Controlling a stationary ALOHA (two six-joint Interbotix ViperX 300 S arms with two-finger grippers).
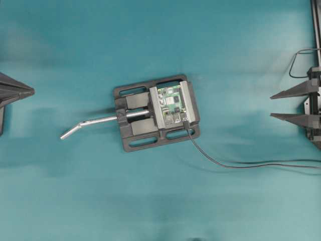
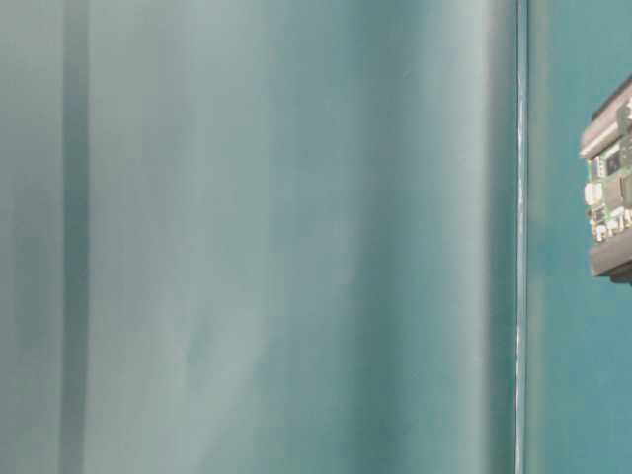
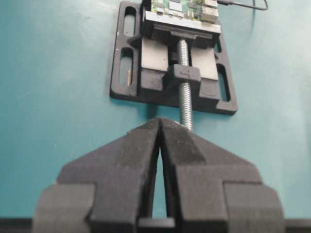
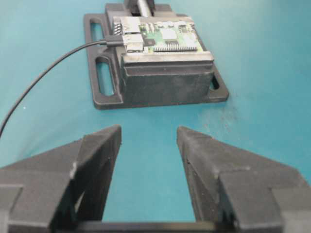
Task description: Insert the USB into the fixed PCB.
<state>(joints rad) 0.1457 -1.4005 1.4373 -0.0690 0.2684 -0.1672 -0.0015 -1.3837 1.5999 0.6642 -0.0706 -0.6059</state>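
Note:
The fixed PCB (image 1: pixel 170 103), small and green, sits clamped in the black vise (image 1: pixel 135 138) at mid-table. It also shows in the right wrist view, PCB (image 4: pixel 160 36), and at the right edge of the table-level view, PCB (image 2: pixel 607 188). The USB (image 1: pixel 186 124) lies at the board's near-right edge. Its black plug, the USB (image 4: pixel 114 41), butts against a silver port with no metal tip showing. Its cable (image 1: pixel 241 165) runs off to the right. My left gripper (image 1: pixel 31 92) is shut and empty at the far left, left gripper (image 3: pixel 160 120). My right gripper (image 1: pixel 273 106) stands open and empty at the far right, right gripper (image 4: pixel 148 130).
The vise's silver bent handle (image 1: pixel 80 128) sticks out to the left, toward my left gripper. Its threaded screw (image 3: pixel 184 102) points at the left wrist camera. The right arm's own thin wire (image 1: pixel 300 52) loops at the upper right. Teal cloth covers the table.

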